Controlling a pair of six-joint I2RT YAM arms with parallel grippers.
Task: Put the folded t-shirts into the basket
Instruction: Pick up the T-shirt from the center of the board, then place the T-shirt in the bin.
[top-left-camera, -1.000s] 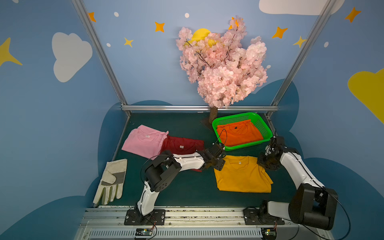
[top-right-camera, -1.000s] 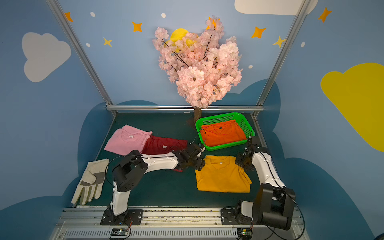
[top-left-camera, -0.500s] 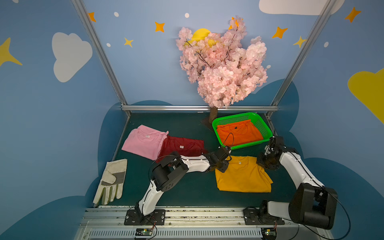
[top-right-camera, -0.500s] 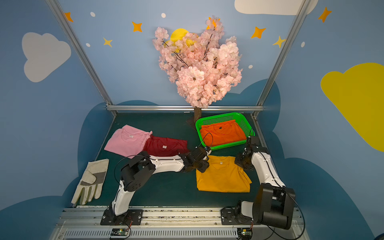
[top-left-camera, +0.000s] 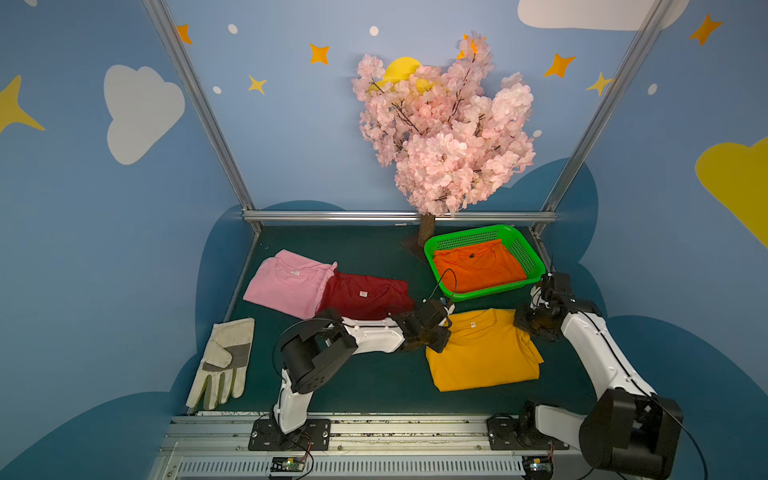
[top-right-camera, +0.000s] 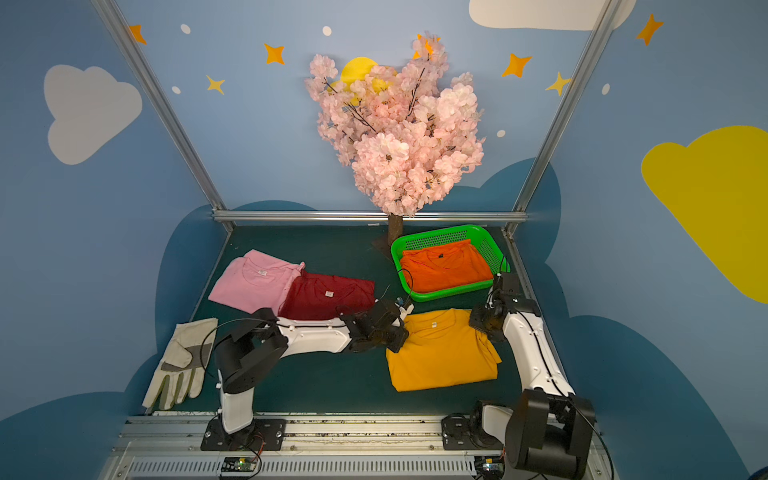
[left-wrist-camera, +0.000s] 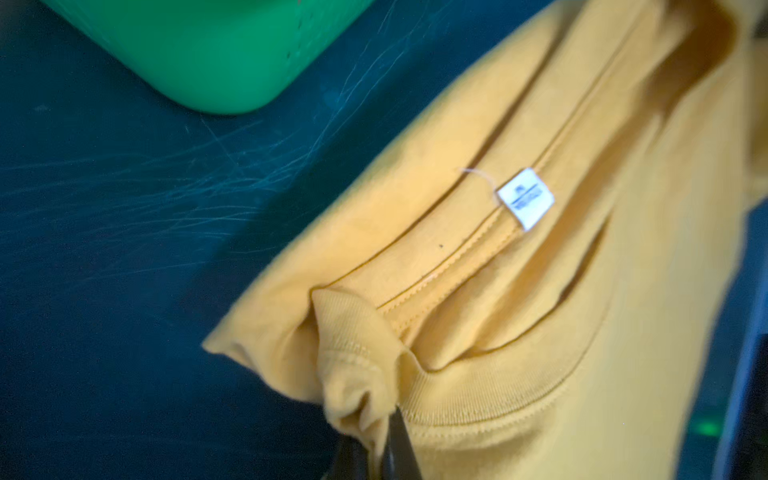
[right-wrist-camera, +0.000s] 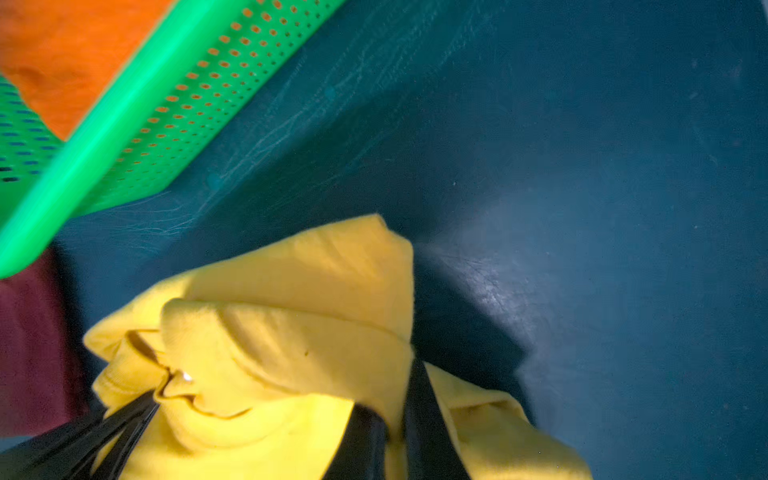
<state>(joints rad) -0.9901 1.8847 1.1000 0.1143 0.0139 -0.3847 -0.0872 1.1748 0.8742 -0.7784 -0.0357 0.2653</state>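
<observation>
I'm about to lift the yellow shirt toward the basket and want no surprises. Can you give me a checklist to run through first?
1. Left gripper shut on yellow shirt corner: ok.
2. Right gripper shut on the opposite corner: ok.
3. Basket open on top, only the orange shirt inside: ok.
4. Yellow shirt free of the red shirt: cannot tell, left arm hides the gap.
5. Yellow shirt lies folded: ok.

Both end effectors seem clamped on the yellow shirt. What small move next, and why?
Probably a short joint lift: the left end effector and right end effector are each shut on a collar-side corner of the mustard t-shirt, which lies beside the basket.
</observation>
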